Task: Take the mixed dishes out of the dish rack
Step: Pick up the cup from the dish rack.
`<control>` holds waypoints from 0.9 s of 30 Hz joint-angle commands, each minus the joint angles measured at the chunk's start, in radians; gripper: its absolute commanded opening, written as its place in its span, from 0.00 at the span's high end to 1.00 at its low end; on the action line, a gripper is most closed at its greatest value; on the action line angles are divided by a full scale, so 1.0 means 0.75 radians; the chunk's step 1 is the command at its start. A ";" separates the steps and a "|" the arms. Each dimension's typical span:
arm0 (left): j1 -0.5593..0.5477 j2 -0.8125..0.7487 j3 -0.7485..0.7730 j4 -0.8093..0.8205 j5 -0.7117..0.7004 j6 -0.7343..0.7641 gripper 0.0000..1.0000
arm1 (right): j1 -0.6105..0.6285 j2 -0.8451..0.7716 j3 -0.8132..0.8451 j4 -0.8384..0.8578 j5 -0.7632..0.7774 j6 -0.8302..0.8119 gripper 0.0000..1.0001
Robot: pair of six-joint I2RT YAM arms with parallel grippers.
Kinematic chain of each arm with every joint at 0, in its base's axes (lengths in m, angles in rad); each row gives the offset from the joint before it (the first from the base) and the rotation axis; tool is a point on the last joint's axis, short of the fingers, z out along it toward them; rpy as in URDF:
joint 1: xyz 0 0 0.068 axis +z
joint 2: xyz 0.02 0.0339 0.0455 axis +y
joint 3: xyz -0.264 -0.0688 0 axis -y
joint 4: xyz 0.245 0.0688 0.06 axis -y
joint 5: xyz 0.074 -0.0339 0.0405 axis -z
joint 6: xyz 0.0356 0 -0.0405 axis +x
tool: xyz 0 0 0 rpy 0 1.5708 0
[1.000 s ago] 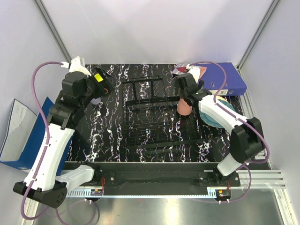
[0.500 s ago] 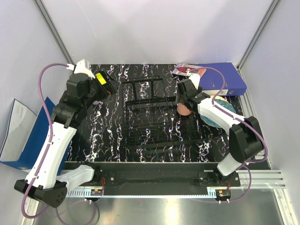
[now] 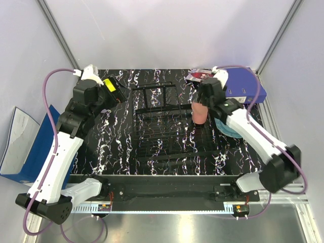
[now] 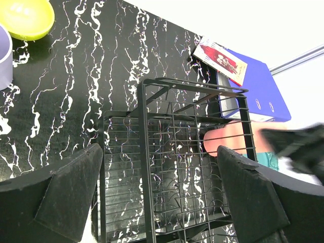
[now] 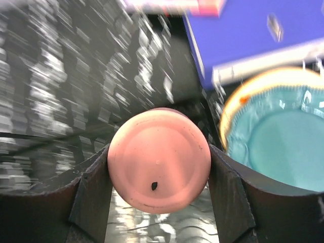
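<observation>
The black wire dish rack (image 3: 167,126) stands mid-table and also fills the left wrist view (image 4: 172,167). A pink cup (image 3: 200,116) is held up over another pink cup at the rack's right edge. In the right wrist view its round base (image 5: 159,159) faces the camera. My right gripper (image 5: 159,195) is shut on it, one finger touching each side. A teal scalloped plate (image 5: 283,142) rests on a cream-orange plate (image 5: 237,103) just right of the cup. My left gripper (image 4: 159,202) hangs open above the rack's left side, holding nothing. A yellow bowl (image 4: 25,17) and a lavender cup (image 4: 4,58) stand at the far left.
A blue binder (image 3: 245,83) with a small red-patterned booklet (image 3: 198,76) lies at the back right corner. Another blue binder (image 3: 30,147) leans off the table's left side. Grey walls close in the back and both sides.
My right gripper's fingers have closed in onto the pink cup and the right arm has swung out to the right. The left arm shifted slightly and stays open.
</observation>
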 commanded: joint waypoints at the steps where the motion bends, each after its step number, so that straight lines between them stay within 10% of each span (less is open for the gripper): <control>1: -0.006 0.006 0.049 0.074 0.008 0.005 0.01 | -0.003 -0.247 0.183 0.007 -0.061 0.001 1.00; 13: -0.006 -0.070 -0.145 0.734 0.495 -0.303 0.01 | -0.219 -0.652 -0.065 0.387 -0.704 0.489 1.00; 22: -0.008 0.020 -0.391 1.610 0.908 -0.684 0.01 | -0.380 -0.452 -0.449 1.557 -1.335 1.197 1.00; 27: -0.049 0.104 -0.380 1.688 0.945 -0.692 0.01 | -0.365 -0.388 -0.420 1.662 -1.403 1.243 1.00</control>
